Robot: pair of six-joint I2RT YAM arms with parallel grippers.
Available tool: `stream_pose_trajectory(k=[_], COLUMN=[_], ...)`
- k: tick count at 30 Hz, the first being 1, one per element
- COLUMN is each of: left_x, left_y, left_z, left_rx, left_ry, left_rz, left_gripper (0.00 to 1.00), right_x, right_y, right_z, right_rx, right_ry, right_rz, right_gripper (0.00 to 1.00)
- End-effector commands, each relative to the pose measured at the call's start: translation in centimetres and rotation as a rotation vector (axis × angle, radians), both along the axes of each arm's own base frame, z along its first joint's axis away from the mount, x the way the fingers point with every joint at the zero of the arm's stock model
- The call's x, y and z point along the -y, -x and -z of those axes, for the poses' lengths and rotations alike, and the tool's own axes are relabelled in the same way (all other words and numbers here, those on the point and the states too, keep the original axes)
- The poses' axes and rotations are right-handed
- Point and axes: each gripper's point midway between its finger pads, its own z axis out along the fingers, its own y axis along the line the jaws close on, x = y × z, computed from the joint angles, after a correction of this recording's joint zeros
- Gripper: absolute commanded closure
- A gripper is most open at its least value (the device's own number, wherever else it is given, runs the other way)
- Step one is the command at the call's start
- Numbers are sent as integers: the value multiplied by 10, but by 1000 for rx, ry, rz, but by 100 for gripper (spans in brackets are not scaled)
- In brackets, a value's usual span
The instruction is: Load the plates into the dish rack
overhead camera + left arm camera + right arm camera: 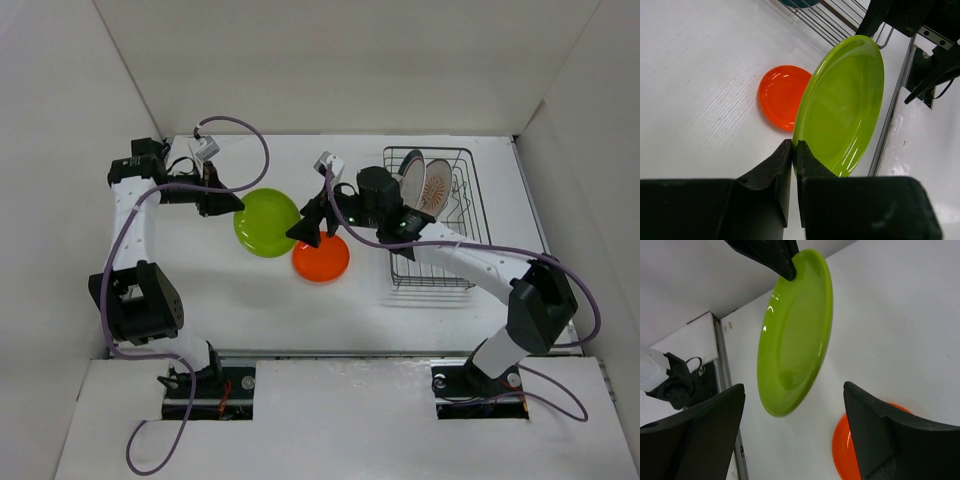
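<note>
My left gripper (pixel 234 205) is shut on the rim of the lime green plate (pixel 268 222) and holds it tilted above the table; in the left wrist view the black fingers (pixel 782 160) pinch the plate's near edge (pixel 845 105). My right gripper (pixel 308 226) is open and empty, just right of the green plate and over the edge of the orange plate (pixel 324 260), which lies flat. In the right wrist view the green plate (pixel 795 335) hangs beyond the open jaws (pixel 795 430) and the orange plate (pixel 842 452) is below. The silver dish rack (pixel 432 265) holds the dark-rimmed plate (pixel 412 180) and the sunburst plate (pixel 437 184) upright.
White enclosure walls (pixel 60 120) surround the table on the left, back and right. Purple cables (pixel 250 135) loop from both arms. The right arm's links (pixel 470 262) lie across the near part of the rack. A metal rail (pixel 330 354) runs along the near table edge.
</note>
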Motion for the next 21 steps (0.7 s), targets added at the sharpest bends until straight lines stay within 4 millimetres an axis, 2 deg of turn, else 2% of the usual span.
stream_pose_trajectory(k=[1,2,4,6,8,12,13,15,16,17,19,20,21], left_x=[13,13,16,17,17,18,18,18,19,19,19,18,17], left_y=[14,14,15,17,17,19,19,19,20,20,19,17,16], left_z=[-32,-32,-32,-36,-36,-39,-40,-40,-42,-42,-44,-43,-42], left_rx=[49,49,49,59,51,61,63,63,65,65,74,74,70], left_ry=[81,81,81,88,90,88,97,97,105,105,103,95,87], left_rz=[33,33,42,46,43,43,46,46,49,49,50,45,38], left_gripper=[100,100,100,100,100,100,100,100,100,100,100,85,85], right_x=[-17,-19,-22,-26,-29,-31,-32,-32,-32,-32,-22,-13,-6], right_y=[-3,-4,-6,-10,-12,-18,-21,-21,-21,-23,-33,-37,-43], right_z=[-51,-49,-59,-49,-47,-42,-37,-42,-42,-42,-40,-41,-48], right_rx=[84,76,89,70,59,35,29,36,36,37,33,23,35], right_ry=[-141,-144,-181,-173,-173,-171,-164,-171,-171,-171,-163,-163,-172], right_rz=[-28,-27,-5,-3,-2,23,33,32,32,41,77,98,123], right_gripper=[16,19,20,23,25,36,48,61,78,88,98,100,100])
